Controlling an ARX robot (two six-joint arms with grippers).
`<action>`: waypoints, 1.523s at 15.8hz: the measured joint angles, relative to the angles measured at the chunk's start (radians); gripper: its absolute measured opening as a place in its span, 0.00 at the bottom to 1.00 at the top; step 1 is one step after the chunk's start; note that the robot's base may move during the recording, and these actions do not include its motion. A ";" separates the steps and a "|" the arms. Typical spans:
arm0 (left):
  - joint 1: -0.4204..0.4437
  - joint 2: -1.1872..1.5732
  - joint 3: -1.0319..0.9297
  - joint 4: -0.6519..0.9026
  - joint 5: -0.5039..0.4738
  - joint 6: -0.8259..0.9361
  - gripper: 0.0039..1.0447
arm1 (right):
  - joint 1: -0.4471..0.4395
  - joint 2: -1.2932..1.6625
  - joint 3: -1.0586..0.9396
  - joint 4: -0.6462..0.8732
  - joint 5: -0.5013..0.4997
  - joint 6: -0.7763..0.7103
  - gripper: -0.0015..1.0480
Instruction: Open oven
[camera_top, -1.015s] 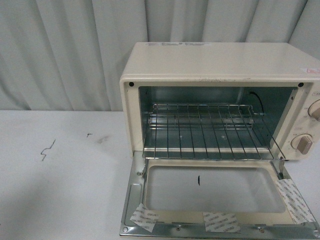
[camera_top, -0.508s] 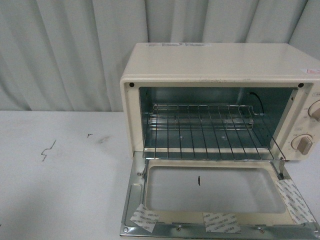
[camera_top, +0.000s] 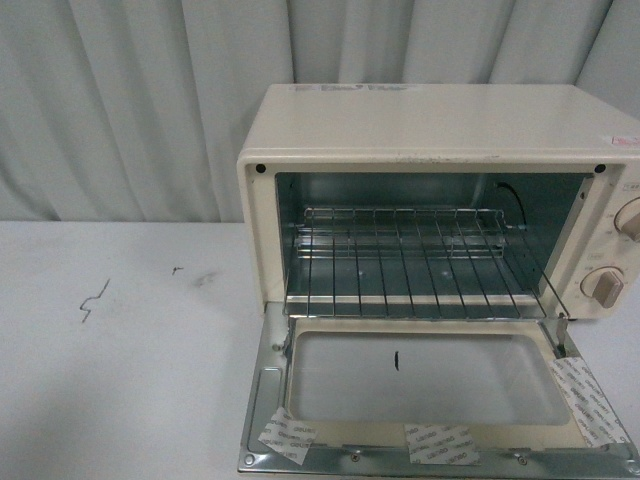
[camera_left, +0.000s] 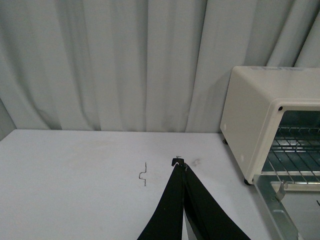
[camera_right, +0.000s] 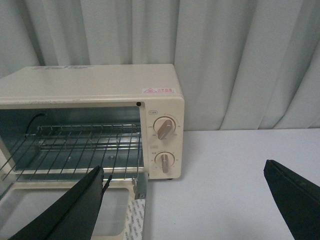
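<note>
A white worktop (camera_top: 120, 390) is seen, backed by a pale curtain (camera_top: 130, 100). A cream-white oven (camera_top: 430, 130) is set on it toward the right side, its door (camera_top: 430, 395) folded down flat over the surface. A small dark squiggle mark (camera_top: 93, 300) and a faint smudge (camera_top: 205, 279) are found on the bare surface left of the oven.

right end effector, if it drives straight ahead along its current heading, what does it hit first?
Likely the oven: the open right end effector points at the corner by its knobs, over the lowered door. Depth is unclear; it might pass beside it to the curtain.
</note>
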 joint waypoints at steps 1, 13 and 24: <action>0.000 0.000 0.000 0.000 0.000 0.000 0.01 | 0.000 0.000 0.000 0.000 0.000 0.000 0.94; 0.000 0.000 0.000 -0.003 0.000 0.000 0.74 | 0.000 0.000 0.000 0.000 0.000 0.000 0.94; 0.000 0.000 0.000 -0.003 0.000 0.000 0.94 | 0.000 0.001 0.000 0.000 0.000 0.000 0.94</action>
